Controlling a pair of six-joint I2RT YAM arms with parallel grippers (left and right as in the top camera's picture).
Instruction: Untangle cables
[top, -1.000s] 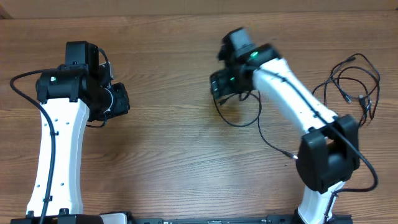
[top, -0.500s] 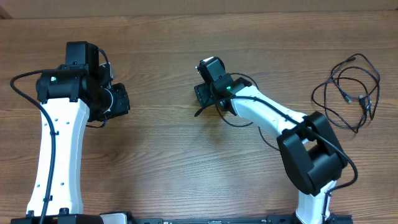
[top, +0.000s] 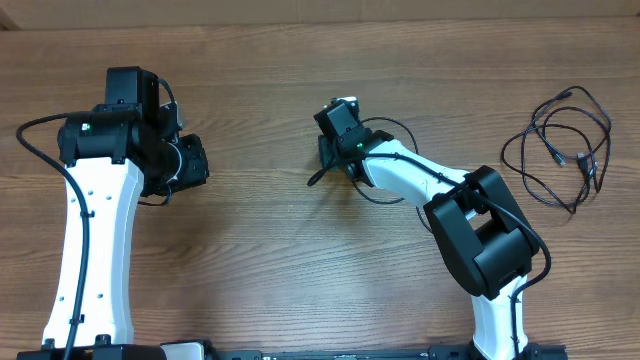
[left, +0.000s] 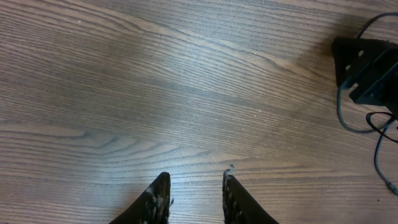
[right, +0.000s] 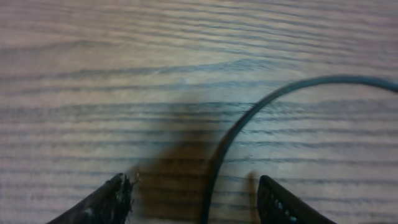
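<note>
Right gripper (right: 196, 194): fingers apart, one thin black cable (right: 249, 115) seen lying between them, not clamped. Remaining cables (top: 560, 140) are found looped together on the table (top: 270, 250), well right of that gripper. Left gripper (left: 196, 183), well left of it, is held slightly parted over bare wood.

Overhead, soft even light across the wooden table (top: 260, 250), everything crisp, shadows faint and short, no glare. Left wrist view: grain sharp, a pale sheen at 6 o'clock, dimmer out toward 12. Right wrist view is soft all over: the cable (right: 249, 118) is smeared, the grain hazy, a dark shadow pools at 6 o'clock, a brighter wash at 12.
</note>
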